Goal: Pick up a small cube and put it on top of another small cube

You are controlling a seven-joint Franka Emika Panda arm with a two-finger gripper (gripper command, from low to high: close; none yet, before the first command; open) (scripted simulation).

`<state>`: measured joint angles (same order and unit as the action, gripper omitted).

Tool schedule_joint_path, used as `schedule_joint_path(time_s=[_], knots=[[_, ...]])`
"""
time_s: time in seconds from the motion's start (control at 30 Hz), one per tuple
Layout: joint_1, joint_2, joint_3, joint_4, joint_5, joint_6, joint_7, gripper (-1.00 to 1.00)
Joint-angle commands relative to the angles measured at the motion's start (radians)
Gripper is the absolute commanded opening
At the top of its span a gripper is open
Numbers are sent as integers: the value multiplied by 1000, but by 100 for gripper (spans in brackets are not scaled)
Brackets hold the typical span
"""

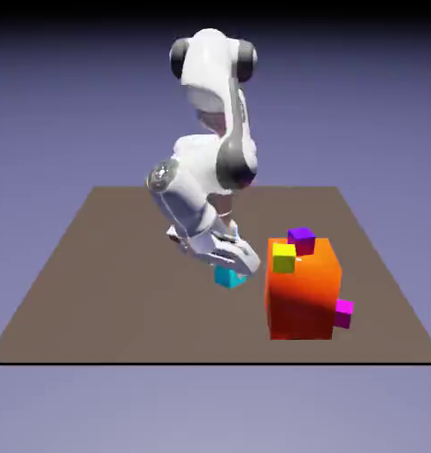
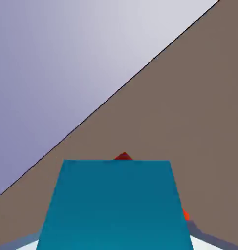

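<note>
Table [image 1: 95, 292]: brown, against a blue-violet backdrop.
Gripper [image 1: 234, 272]: clenched on the cyan cube [image 1: 228, 278].
Orange block [image 1: 303, 296]: carries the yellow cube [image 1: 283, 257] and purple cube [image 1: 301, 237].

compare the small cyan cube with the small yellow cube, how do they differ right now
The small cyan cube sits at the robot's gripper, clamped in its shut fingers; the small yellow cube is free of the arm. The cyan one is low, next to the big orange block on the exterior view's left, while the yellow one rests on that block's top. Colour differs too. Both are plain-faced and look similar in size.
</note>
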<state>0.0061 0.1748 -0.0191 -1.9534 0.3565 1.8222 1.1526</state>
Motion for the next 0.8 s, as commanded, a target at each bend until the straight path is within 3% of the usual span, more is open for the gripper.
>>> schedule_joint_path(time_s=[0.0,0.4,0.67,0.7,0.77], knots=[[-4,-11,36,8,-29,-29,-13,-100],[-4,-110,453,50,-270,-364,-144,-100],[5,-129,461,-149,-253,-196,-156,-100],[5,-129,461,-149,-253,-196,-156,100],[4,-125,460,-113,-255,-229,-153,100]])
